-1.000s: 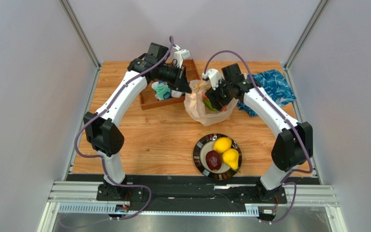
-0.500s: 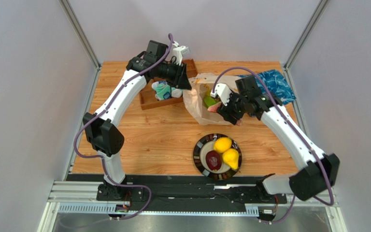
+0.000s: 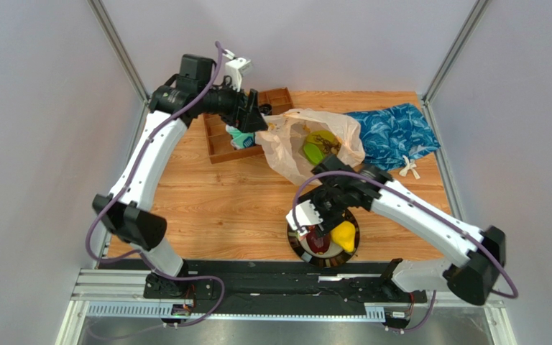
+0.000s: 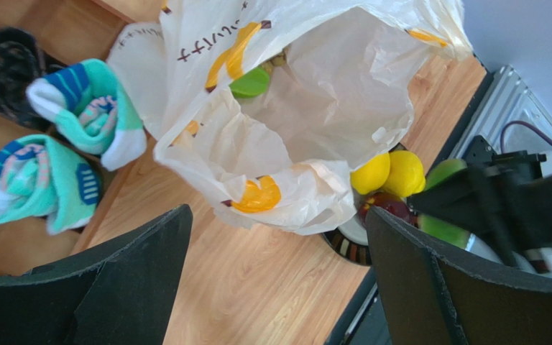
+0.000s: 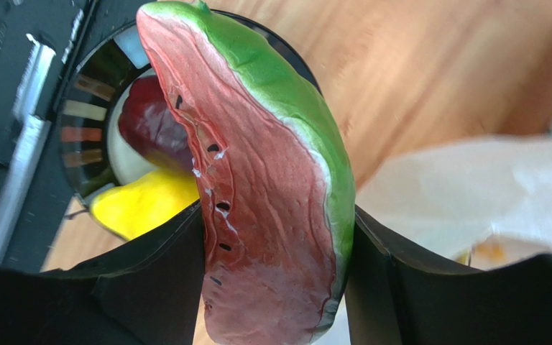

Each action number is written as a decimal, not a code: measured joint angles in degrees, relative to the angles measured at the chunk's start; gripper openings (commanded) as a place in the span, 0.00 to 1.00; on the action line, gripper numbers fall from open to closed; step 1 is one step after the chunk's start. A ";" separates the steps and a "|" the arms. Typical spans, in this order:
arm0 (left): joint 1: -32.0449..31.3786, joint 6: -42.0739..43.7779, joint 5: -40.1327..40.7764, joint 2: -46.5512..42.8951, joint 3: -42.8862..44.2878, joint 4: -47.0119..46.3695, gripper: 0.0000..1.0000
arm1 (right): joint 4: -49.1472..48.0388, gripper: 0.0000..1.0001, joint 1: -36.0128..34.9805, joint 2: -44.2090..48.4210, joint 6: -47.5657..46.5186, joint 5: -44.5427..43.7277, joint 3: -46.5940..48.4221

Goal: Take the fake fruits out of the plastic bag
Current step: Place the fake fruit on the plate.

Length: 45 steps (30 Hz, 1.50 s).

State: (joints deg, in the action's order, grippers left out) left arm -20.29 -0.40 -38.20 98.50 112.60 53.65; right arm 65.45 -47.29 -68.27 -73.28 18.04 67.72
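The plastic bag (image 3: 286,140) lies open on the table, with a green piece (image 3: 312,152) and a yellow fruit (image 3: 323,139) showing inside. My left gripper (image 3: 254,122) hangs open at the bag's left edge, holding nothing. In the left wrist view the bag (image 4: 293,108) lies beyond the gripper (image 4: 279,233), and the green piece (image 4: 250,83) shows inside it. My right gripper (image 5: 279,215) is shut on the watermelon slice (image 5: 272,201), over the plate (image 5: 85,108). A dark red fruit (image 5: 149,122) and a yellow fruit (image 5: 142,205) lie on that plate.
A wooden tray (image 3: 218,144) with teal-and-white socks (image 4: 85,108) stands left of the bag. A blue patterned bag (image 3: 394,133) lies at the back right. The plate (image 3: 297,244) sits near the front edge, with the yellow pear (image 3: 343,236) on it.
My left gripper opened, let go of the bag and drew back to the left. My right gripper carried the watermelon slice from the bag to above the plate. The bag slumped open.
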 measured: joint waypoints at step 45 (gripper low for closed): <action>17.49 -5.51 -8.13 -25.29 -21.55 -5.05 0.87 | -5.95 0.84 -2.34 -29.29 -33.46 -7.37 7.48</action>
State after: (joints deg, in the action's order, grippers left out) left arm -2.81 -5.91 -46.33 73.21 91.05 48.60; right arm 59.51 -49.63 -97.56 -106.74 10.68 75.20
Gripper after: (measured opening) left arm 0.887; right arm 0.848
